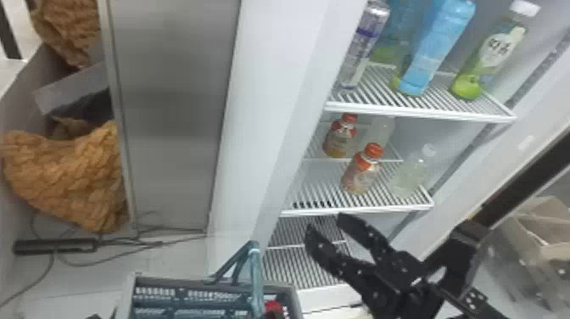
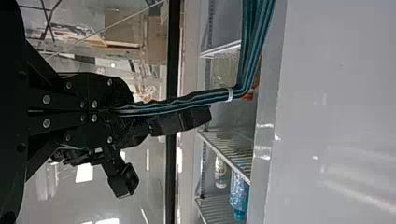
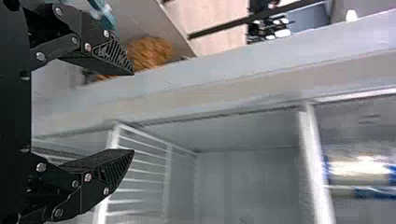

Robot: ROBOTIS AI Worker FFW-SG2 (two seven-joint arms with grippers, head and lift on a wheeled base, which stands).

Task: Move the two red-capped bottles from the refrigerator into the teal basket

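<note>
In the head view my right gripper (image 1: 325, 224) stands open below the middle shelf's front edge. Two bottles with orange-red caps stand on that shelf, one farther back (image 1: 339, 138) and one nearer the front (image 1: 360, 174). The teal basket (image 1: 199, 292) is at the bottom, left of the gripper, its handle raised and a red-topped item (image 1: 274, 307) inside at the right. In the left wrist view my left gripper (image 2: 122, 111) is closed around the basket's handle (image 2: 187, 103). Nothing lies between the right gripper's fingertips (image 3: 133, 112) in the right wrist view.
A clear bottle (image 1: 409, 176) stands right of the front red-capped one, another behind. The shelf above (image 1: 420, 111) carries a can and several taller bottles. The refrigerator's white side wall (image 1: 271, 127) rises left of the shelves. Cables (image 1: 127, 242) lie on the floor at left.
</note>
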